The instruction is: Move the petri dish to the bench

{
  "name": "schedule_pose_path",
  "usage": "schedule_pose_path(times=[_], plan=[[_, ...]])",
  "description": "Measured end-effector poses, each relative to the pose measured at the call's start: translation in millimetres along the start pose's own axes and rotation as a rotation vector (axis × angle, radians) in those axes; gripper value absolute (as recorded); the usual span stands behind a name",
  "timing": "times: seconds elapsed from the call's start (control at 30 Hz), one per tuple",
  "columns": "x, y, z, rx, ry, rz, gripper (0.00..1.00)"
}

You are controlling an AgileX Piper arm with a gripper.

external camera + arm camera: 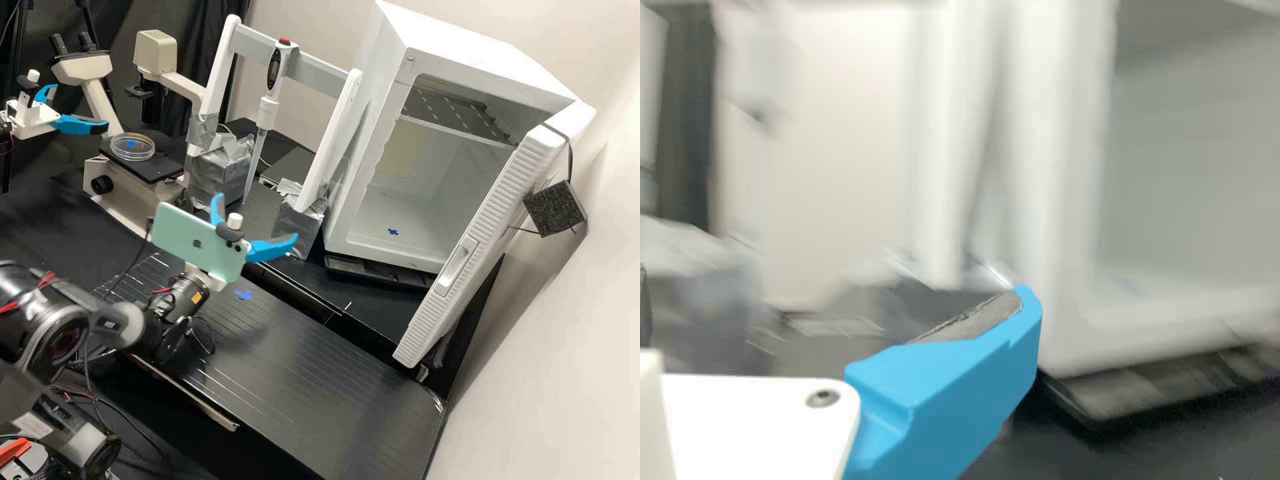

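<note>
Blue fingers (268,249) spread wide, the end effector (257,217) hangs over the dark surface (333,373) with nothing between its tips. The clear petri dish (138,153) is well apart from it, off to its left and farther back, resting flat on the black stage (165,168) of the inverted microscope (95,69). So, as far as the high view shows, the task's result is wholly outstanding: the dish has yet to be gripped, lifted off the stage, carried across and set down. A blue cross-shaped mark (243,294) lies on the surface, lower than the end effector; I judge it the likely landing spot. Beyond the end effector stands the pipette (268,110), and to its right the white incubator (477,50), door open.
</note>
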Motion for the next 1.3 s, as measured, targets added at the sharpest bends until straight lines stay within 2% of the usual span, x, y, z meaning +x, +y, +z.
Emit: schedule_pose_path(times=[0.1,0.2,0.27,0.37,0.57,0.73,0.9,1.07,1.3], plan=[[-12.6,-3.1,-29.8,-0.014,0.139,-0.012,1.0],[-22.0,-8.6,-55.7,-0.048,0.257,-0.029,1.0],[-27.7,-12.7,-69.7,-0.07,0.312,-0.042,1.0],[-30.3,-19.3,-82.8,-0.094,0.345,-0.076,1.0],[-27.3,-25.7,-99.4,-0.118,0.371,-0.129,1.0],[-16.5,-31.3,-115.4,-0.1,0.402,-0.156,1.0],[1.2,-52.0,-134.8,-0.113,0.424,-0.243,1.0],[25.2,-79.8,-148.9,-0.13,0.399,-0.353,1.0],[51.1,-109.4,-165.3,-0.141,0.391,-0.43,1.0]])
